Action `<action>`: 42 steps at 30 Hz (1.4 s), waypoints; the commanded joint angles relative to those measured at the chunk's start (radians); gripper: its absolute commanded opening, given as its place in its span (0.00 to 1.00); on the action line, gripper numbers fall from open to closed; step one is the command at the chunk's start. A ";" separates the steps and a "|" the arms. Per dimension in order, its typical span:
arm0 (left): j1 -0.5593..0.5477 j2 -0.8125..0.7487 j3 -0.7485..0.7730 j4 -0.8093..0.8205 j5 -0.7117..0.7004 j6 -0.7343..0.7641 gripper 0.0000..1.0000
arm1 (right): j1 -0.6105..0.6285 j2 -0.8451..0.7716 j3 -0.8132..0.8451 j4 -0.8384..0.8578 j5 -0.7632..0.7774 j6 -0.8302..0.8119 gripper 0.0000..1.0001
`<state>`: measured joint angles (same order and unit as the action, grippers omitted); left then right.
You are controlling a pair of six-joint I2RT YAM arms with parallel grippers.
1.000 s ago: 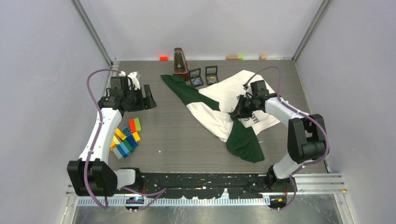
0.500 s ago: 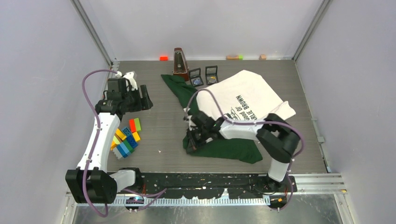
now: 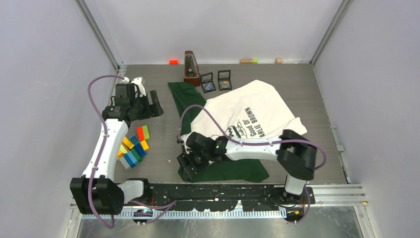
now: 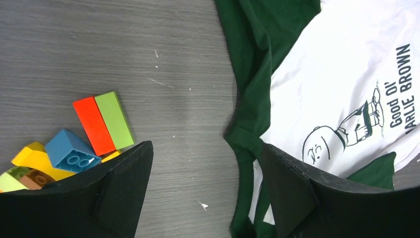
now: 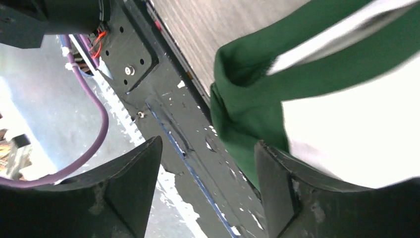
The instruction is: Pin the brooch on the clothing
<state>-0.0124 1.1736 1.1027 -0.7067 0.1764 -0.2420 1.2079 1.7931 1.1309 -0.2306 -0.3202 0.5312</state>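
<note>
Shirt (image 3: 257, 106) spread print-up from table (image 3: 317, 89) centre toward 2 o'clock, green sleeve (image 3: 237, 171) lying at 6. Right gripper (image 5: 208, 144) at the sleeve's 9 o'clock end, jaws wide, cloth beside one finger. Left gripper (image 4: 207, 148) hovers at table's 9 o'clock, wide, empty, blocks (image 3: 132, 147) at its 6.

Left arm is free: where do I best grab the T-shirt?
Probably pinch the far green sleeve near its outer edge, bringing the left end effector in from the left. It lies flat, stretched towards that arm, edge exposed; the near sleeve is bunched by the right end effector.
</note>
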 commanded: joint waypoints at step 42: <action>-0.269 0.518 -0.105 0.404 -0.137 -0.204 0.00 | -0.943 -0.016 -0.011 -0.205 0.312 0.010 0.80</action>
<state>-0.3447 1.7363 1.0271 -0.3397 0.0795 -0.4435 0.2916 1.7763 1.1110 -0.4461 -0.0589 0.4992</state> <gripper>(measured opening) 0.041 0.794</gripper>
